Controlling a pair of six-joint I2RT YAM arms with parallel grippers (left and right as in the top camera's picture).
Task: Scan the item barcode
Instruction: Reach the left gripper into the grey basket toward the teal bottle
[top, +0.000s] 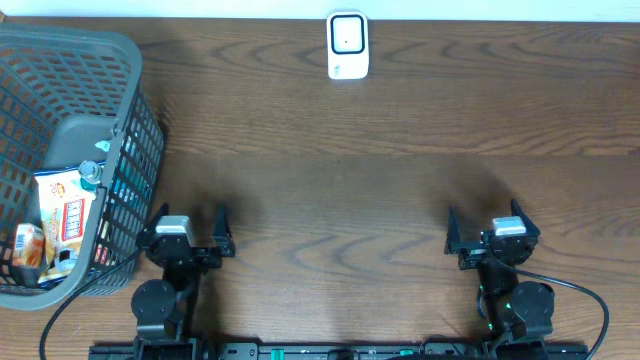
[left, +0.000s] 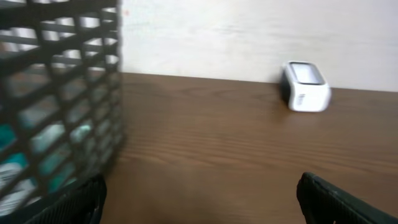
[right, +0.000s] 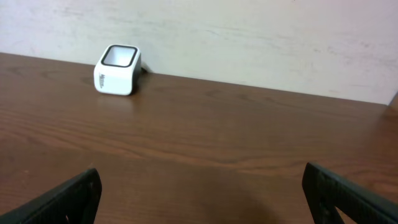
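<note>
We are sitting at the very outset of the job, as we judge it: nothing is being held, and both arms are raised near the front edge of the table (top: 330, 200). The left gripper (top: 190, 218) is holding its jaws wide apart around nothing, and the right gripper (top: 485, 222) is doing the same. The goods are lying in the grey basket (top: 138, 150) at the far left, just beside the left gripper. We are making out a white-and-red packet (top: 68, 215) and a small can (top: 28, 248); which one is meant we cannot tell. The scanner (top: 347, 45) is sitting at the middle of the far edge, close to the wall (right: 249, 37), its window facing up. The next move, we are thinking, calls for the left arm rising over the basket's rim and coming down on one item, barcode side findable. The tall mesh side is standing as the one obstacle. Between the arms and the scanner the wood is lying bare, giving ample room for carrying.
</note>
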